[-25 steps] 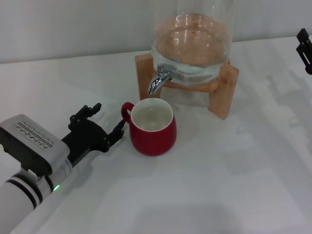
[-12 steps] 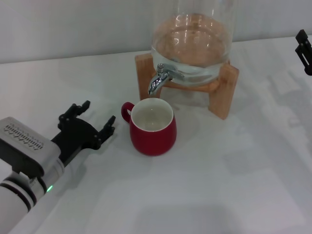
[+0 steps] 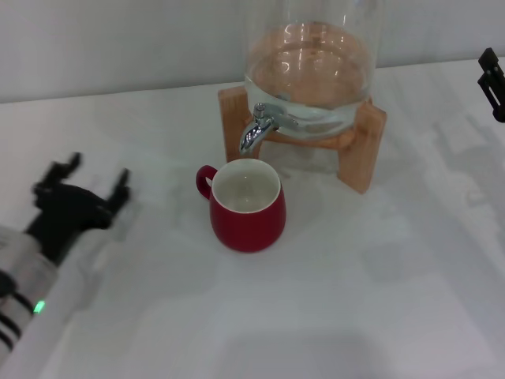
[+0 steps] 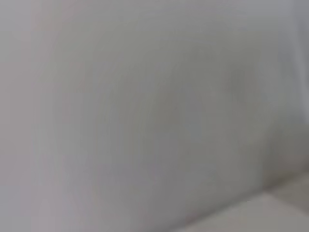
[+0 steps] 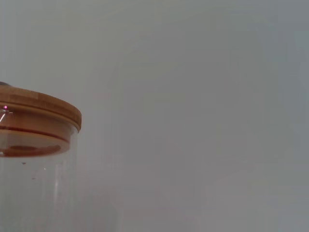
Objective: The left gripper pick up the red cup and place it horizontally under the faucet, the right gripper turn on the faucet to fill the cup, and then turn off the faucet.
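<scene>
Change: left gripper [image 3: 83, 180] drawn back from beside the cup handle to the table's left edge; cup, jar and stand unmoved.
Left gripper: fingers spread wide, holding nothing; blurred; low over the white table [image 3: 355, 300].
Red cup [image 3: 248, 205]: well to the right of the left gripper, upright on the table, handle turned toward that gripper, white inside showing.
Faucet [image 3: 258, 127]: beyond the cup and farther right of the gripper, spout pointing down just behind the cup's rim.
Glass jar [image 3: 310, 63]: on wooden stand [image 3: 359, 134], carrying the faucet; wooden lid [image 5: 38, 108] seen from the right wrist.
Right gripper [image 3: 493, 83]: at the far right edge, well apart from the faucet; finger state cannot be told.
Left wrist view: blank grey only.
</scene>
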Controlling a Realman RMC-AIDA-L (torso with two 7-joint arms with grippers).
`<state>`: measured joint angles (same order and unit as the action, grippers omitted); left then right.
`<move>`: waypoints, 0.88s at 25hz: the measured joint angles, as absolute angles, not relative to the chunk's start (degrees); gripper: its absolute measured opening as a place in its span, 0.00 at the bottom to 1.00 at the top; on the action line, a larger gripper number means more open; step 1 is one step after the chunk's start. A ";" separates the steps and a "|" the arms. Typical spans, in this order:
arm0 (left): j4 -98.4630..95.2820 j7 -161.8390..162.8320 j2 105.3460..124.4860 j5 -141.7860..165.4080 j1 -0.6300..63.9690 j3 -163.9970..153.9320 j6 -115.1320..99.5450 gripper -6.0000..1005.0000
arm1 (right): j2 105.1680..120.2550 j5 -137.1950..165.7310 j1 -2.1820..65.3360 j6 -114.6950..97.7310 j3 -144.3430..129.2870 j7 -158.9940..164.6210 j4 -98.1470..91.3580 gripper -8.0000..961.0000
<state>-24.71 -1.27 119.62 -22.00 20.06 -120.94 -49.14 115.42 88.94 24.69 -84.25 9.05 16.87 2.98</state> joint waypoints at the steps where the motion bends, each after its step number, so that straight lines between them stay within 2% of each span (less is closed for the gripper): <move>1: -24.71 -1.27 119.62 -22.00 20.06 -120.94 -49.14 0.75 | 115.42 88.94 24.69 -84.24 9.05 16.87 2.98 0.69; 14: -23.54 0.44 119.44 -33.56 15.05 -118.92 -71.30 0.74 | 115.48 88.94 25.78 -83.50 9.05 17.59 4.73 0.69; 22: -18.11 9.18 119.37 -36.42 14.73 -116.79 -80.04 0.75 | 115.49 88.93 25.51 -83.87 8.96 17.64 5.01 0.69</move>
